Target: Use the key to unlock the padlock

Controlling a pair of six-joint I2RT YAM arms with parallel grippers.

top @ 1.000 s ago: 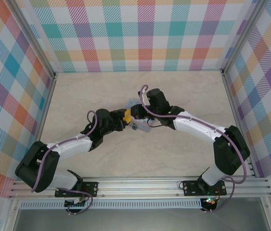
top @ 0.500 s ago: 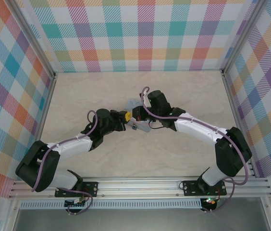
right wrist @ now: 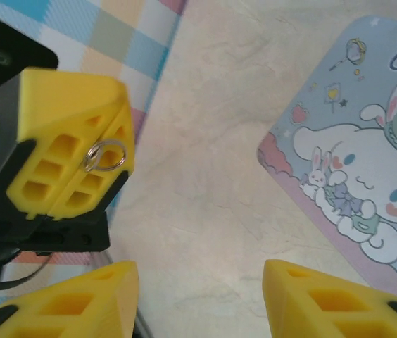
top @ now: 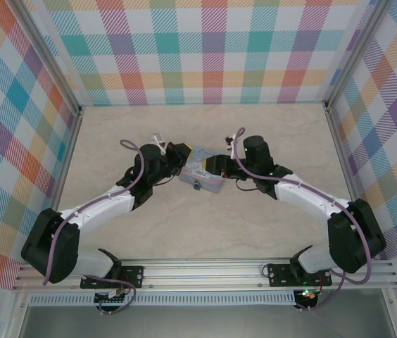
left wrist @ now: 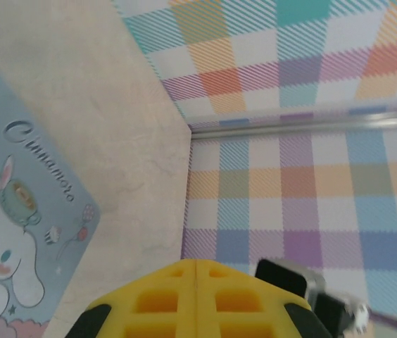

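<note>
Yellow left claw (left wrist: 196,289) pinches the key (right wrist: 105,155) by its silvery ring, right claw (right wrist: 198,303) gapes wide near the tin (right wrist: 367,162); next, I judge, hand the key over to the right claw.

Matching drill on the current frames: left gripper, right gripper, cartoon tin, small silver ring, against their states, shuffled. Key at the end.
Column 1
1. left gripper
2. right gripper
3. cartoon tin
4. small silver ring

Column 2
A. fingers apart, nothing between them
B. lying printed side up, gripped by neither arm
C. pokes out at the seam of closed yellow fingers
D. fingers pressed together

Pairs: 1-D, 2-A, 3-B, 4-C
</note>
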